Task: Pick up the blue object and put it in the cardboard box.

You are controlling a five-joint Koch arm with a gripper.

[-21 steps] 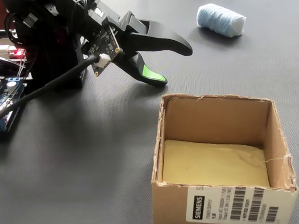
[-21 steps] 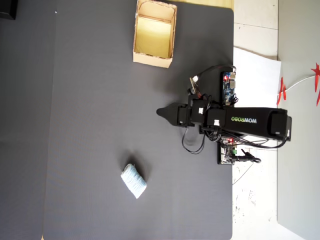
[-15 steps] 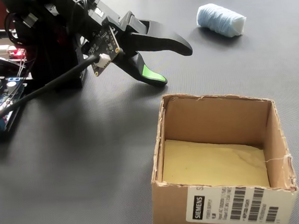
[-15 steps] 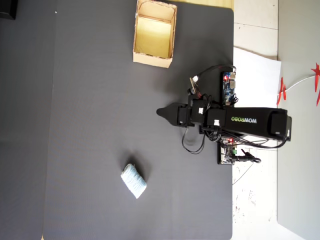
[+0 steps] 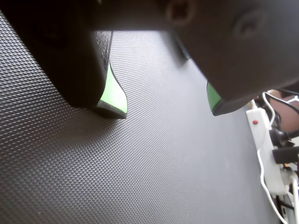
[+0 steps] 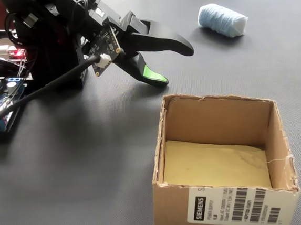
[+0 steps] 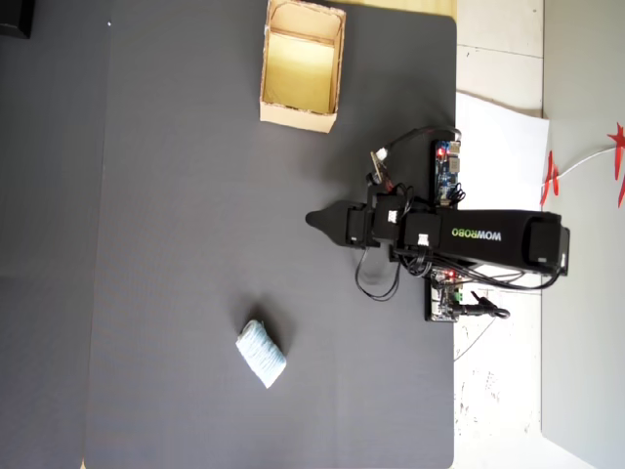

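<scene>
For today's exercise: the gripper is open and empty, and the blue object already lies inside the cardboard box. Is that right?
Not quite. The gripper is open and empty, but the overhead view shows the blue object lying on the dark mat, far from the cardboard box, which holds nothing.

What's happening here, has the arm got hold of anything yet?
Not yet. The gripper is open and empty, poised low over the dark mat near the arm's base. The blue object lies untouched on the mat, well away from the gripper. The cardboard box sits on the opposite side of the arm in the overhead view, with nothing blue inside.
</scene>
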